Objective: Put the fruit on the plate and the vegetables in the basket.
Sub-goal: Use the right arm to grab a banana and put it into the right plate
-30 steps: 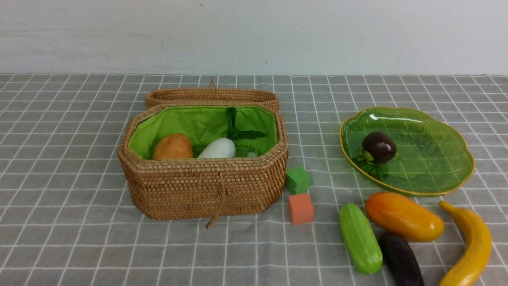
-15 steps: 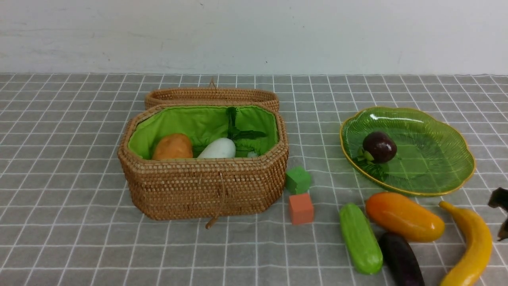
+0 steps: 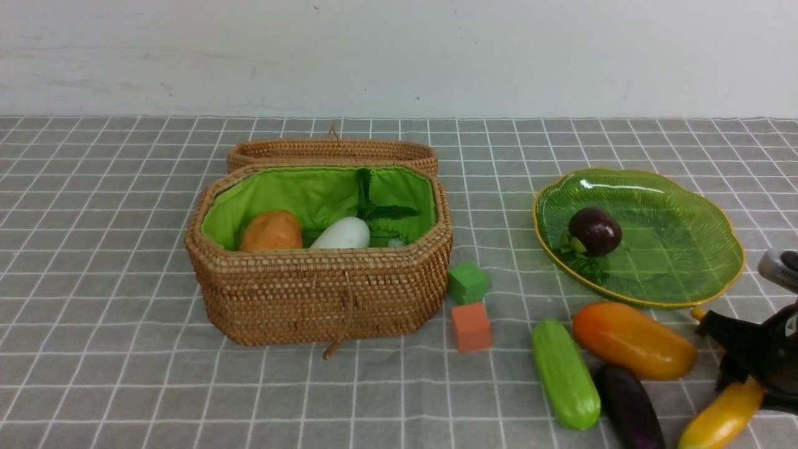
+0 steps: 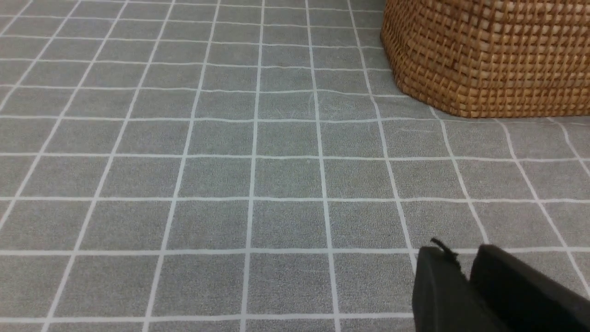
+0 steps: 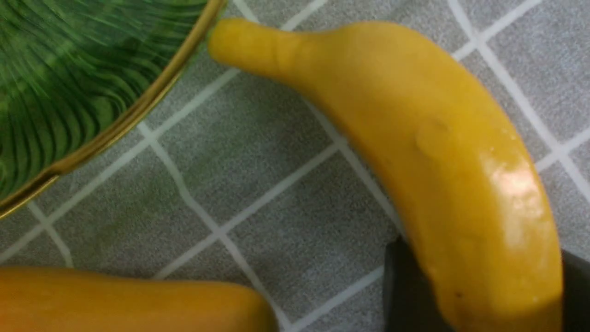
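Your right gripper straddles the banana; whether its jaws pinch yet cannot be told. Close squarely, then lift clear of the plate rim

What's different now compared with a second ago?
The right gripper came in from the right edge and now straddles the banana, which still lies on the cloth; whether it grips yet isn't clear. The basket, plate and mangosteen stayed put.
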Controlling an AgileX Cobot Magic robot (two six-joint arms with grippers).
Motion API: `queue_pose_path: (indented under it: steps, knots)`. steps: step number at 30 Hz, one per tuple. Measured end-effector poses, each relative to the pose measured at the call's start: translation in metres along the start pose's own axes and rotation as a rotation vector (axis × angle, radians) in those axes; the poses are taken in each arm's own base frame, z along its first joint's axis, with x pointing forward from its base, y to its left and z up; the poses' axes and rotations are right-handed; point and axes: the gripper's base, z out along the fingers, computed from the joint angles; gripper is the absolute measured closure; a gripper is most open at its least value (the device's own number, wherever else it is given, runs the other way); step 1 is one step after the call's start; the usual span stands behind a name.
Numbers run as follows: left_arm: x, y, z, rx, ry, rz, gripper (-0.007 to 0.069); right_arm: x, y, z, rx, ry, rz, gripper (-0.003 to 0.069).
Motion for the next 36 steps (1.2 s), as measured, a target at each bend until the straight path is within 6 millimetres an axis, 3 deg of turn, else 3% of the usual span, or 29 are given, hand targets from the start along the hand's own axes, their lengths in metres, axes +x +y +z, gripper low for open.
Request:
queue_pose_path:
  steps: [3,9,17,20,24,27,30,31,33,36]
  knots:
    - [0.000,0.000,0.000,0.000,0.000,0.000,0.0522,0.000,0.000,-0.003,-0.001,-0.003,0.013,0.0342]
    - [0.000,0.000,0.000,0.000,-0.001,0.000,0.0522,0.002,-0.004,-0.030,0.009,-0.002,0.030,0.0342]
    - [0.000,0.000,0.000,0.000,-0.001,0.000,0.0512,-0.006,-0.012,-0.081,0.110,-0.042,-0.266,0.0342]
    - [0.000,0.000,0.000,0.000,-0.002,0.000,0.0512,-0.029,0.003,-0.101,0.095,-0.098,-0.414,0.0342]
    - [0.000,0.000,0.000,0.000,-0.002,0.000,0.0506,-0.076,0.043,-0.123,-0.026,-0.293,-0.507,0.0342]
    - [0.000,0.000,0.000,0.000,-0.002,0.000,0.0503,-0.100,0.063,-0.119,-0.073,-0.372,-0.538,0.0342]
    - [0.000,0.000,0.000,0.000,-0.002,0.000,0.0500,-0.130,0.088,-0.080,-0.068,-0.353,-0.563,0.0342]
    - [0.000,0.000,0.000,0.000,-0.002,0.000,0.0500,-0.132,0.089,-0.083,-0.072,-0.362,-0.562,0.0342]
    - [0.000,0.000,0.000,0.000,-0.002,0.000,0.0498,-0.146,0.101,-0.047,-0.035,-0.284,-0.566,0.0342]
    - [0.000,0.000,0.000,0.000,-0.002,0.000,0.0497,-0.154,0.107,-0.013,0.011,-0.188,-0.566,0.0328]
